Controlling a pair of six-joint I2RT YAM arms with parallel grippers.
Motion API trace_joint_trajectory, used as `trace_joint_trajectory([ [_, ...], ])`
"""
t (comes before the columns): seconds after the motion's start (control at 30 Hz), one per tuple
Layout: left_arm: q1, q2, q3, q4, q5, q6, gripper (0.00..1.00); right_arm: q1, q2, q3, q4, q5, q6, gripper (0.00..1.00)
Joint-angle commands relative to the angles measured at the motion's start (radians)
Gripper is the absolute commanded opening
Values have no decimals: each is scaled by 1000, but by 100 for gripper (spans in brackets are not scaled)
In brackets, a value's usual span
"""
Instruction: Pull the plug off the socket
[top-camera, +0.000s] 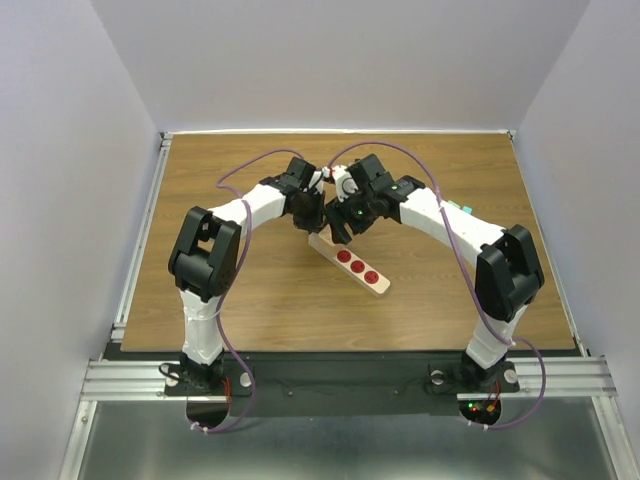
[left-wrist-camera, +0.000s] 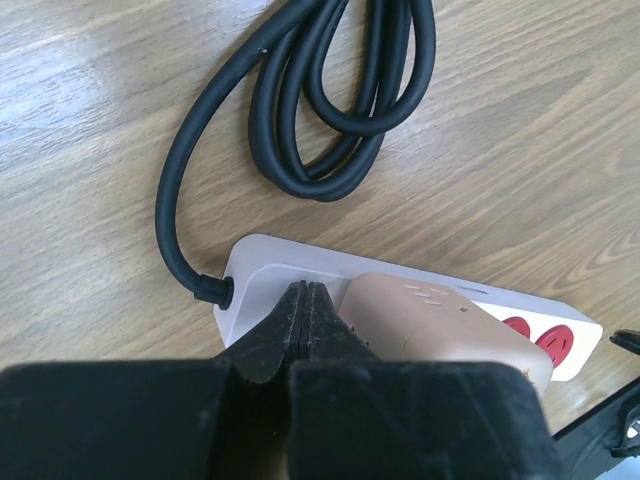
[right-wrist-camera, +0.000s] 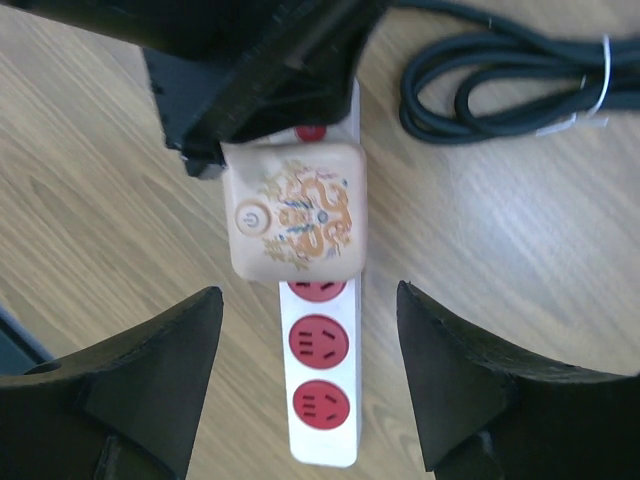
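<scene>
As I stood by the wooden table (top-camera: 250, 290), the socket (top-camera: 357, 265) lay flat near its middle, slanting between the two arms. It was a long pale strip with round red holes. A square tan plug (right-wrist-camera: 293, 220) with a swirly picture and a button mark sat stuck in it, near the end where the black cord (left-wrist-camera: 300, 130) came out. The cord lay in loops on the wood just past that end. The left gripper (left-wrist-camera: 305, 300) had its jaws shut tight together with nothing between them, and its tips touched the top of the strip right beside the plug. The right gripper (right-wrist-camera: 308, 295) hung above the strip with its jaws wide open, one finger on each side, holding nothing.
</scene>
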Motion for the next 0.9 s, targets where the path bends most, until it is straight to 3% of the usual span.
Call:
trace_joint_trajectory([
  [0.0, 3, 45, -50, -32, -4, 39, 0, 14, -58, -11, 160, -39, -81, 76],
  [0.1, 5, 50, -63, -23, 10, 36, 0, 14, -27, -2, 160, -72, -83, 79],
  [0.13, 5, 51, -67, -20, 10, 34, 0, 16, -15, -4, 160, -83, -78, 87],
  [0.23, 5, 53, -86, -11, 14, 30, 0, 23, -6, -16, 163, -97, -69, 100],
  [0.87, 5, 56, -127, 11, 22, 28, 0, 62, 154, 36, 178, 70, -67, 100],
])
